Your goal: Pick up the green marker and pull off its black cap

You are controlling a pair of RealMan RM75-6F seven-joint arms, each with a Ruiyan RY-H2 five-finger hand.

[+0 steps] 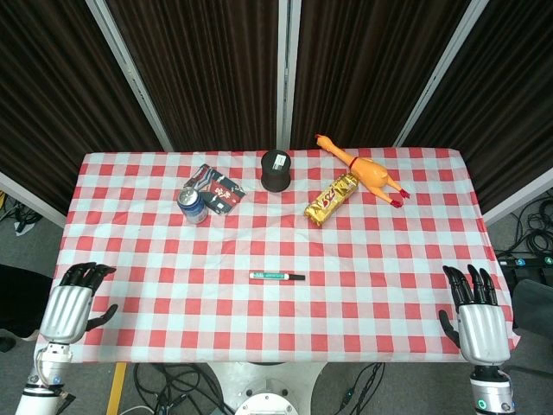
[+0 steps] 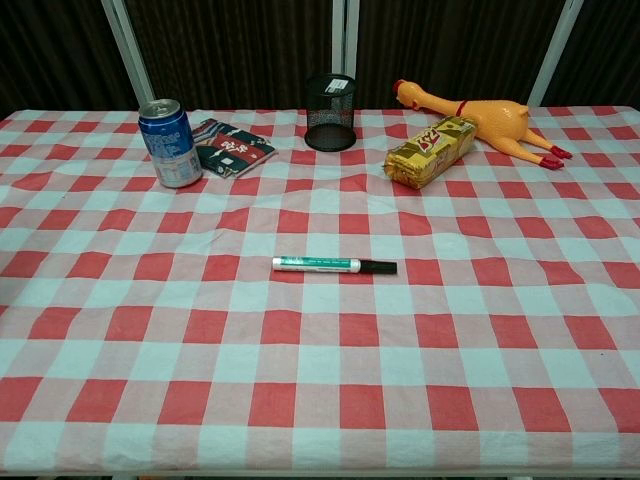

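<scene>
The green marker (image 1: pixel 271 277) (image 2: pixel 318 264) lies flat near the middle of the checked tablecloth, its black cap (image 1: pixel 296 277) (image 2: pixel 379 267) pointing to the right. My left hand (image 1: pixel 71 305) hovers at the table's near left corner, fingers apart and holding nothing. At the near right corner my right hand (image 1: pixel 477 315) is likewise open and empty. Both hands are far from the marker and show only in the head view.
At the back stand a blue drink can (image 1: pixel 193 205) (image 2: pixel 170 143), a snack packet (image 1: pixel 218 189) (image 2: pixel 232 147), a black mesh pen cup (image 1: pixel 276 170) (image 2: pixel 331 112), a gold snack bar (image 1: pixel 332 200) (image 2: pixel 432 151) and a rubber chicken (image 1: pixel 363 169) (image 2: pixel 480 117).
</scene>
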